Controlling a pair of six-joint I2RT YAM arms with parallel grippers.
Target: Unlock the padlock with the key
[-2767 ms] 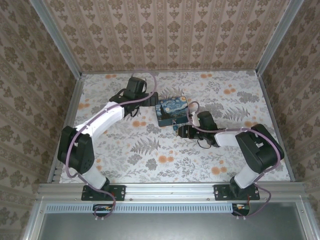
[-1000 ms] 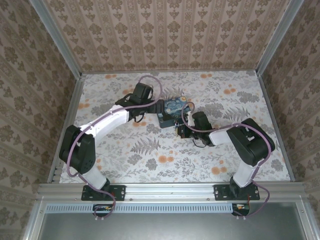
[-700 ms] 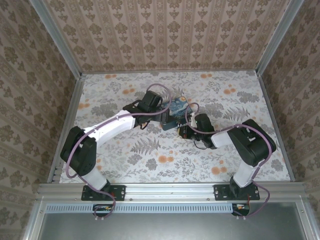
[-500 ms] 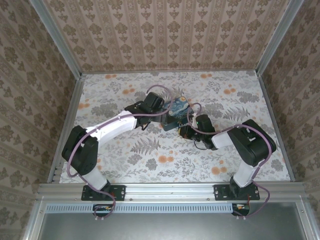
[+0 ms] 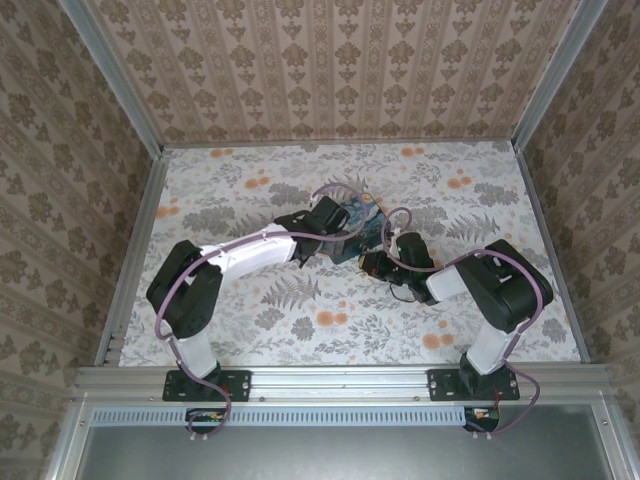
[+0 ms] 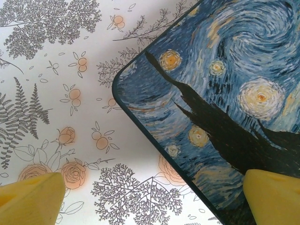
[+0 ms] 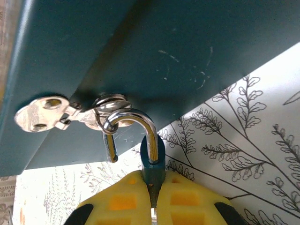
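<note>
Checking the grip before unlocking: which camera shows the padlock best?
Right wrist. The padlock sits close up, its body pinched in the jaws of the right gripper, shackle hooked through a ring on the box side. In top external it is too small to make out beside that gripper. Left wrist looks down on the box lid.

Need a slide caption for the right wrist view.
Right gripper shut on the padlock, its shackle through the ring on the blue box.

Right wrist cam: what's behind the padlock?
Behind the padlock: dark side of the box and floral table. Its lower body is covered by the shut right gripper.
</note>
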